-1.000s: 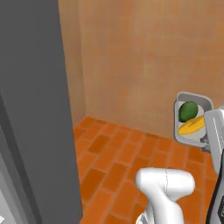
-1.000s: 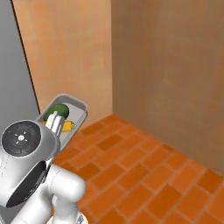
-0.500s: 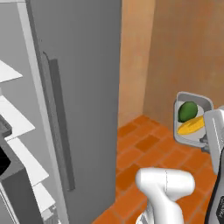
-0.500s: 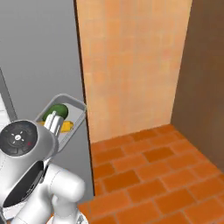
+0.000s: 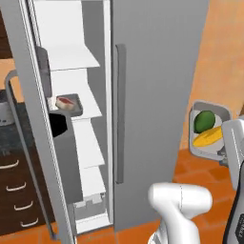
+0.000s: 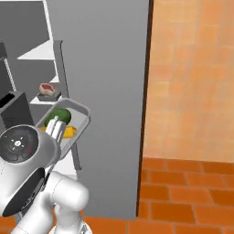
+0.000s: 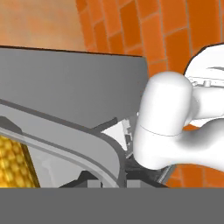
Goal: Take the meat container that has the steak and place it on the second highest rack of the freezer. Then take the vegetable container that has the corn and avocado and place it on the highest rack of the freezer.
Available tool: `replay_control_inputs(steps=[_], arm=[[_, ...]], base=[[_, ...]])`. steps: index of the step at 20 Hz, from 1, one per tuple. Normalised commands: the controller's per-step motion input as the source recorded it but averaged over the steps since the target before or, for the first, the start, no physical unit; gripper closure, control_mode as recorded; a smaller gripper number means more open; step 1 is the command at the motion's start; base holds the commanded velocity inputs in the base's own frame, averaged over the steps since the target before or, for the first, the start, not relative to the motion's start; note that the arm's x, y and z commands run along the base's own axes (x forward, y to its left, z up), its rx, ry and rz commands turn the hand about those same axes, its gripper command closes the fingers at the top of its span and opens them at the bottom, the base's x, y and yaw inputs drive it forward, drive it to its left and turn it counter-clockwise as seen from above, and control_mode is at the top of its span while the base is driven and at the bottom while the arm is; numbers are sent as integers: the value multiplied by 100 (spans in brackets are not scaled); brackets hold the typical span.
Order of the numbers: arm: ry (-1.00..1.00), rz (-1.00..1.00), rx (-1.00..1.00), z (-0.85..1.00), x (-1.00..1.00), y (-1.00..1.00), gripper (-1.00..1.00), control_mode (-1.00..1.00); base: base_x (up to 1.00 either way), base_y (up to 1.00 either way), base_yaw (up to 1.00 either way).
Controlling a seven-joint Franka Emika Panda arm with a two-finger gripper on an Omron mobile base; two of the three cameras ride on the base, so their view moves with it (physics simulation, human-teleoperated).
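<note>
One claw (image 7: pixel 114 175) clamps the unlabelled tub (image 5: pixel 209 128) holding corn (image 5: pixel 208 137) and avocado (image 5: pixel 204 120).

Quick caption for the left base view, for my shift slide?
Steak container shelved in open freezer; corn and avocado tub carried at right.

No readable text, label, brand, number or sign appears on anything here.

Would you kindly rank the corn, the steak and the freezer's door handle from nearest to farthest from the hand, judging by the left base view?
1. Corn, in the tub the hand holds, far right.
2. Door handle, middle.
3. Steak, on a freezer shelf, left.
</note>
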Motion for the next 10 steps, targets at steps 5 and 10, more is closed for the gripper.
replay_control_inputs(steps=[5,10], arm=[[0,0,0,0,0,0,100,100],[0,0,0,0,0,0,100,100]], base=[[2,12,71],[11,13,61]])
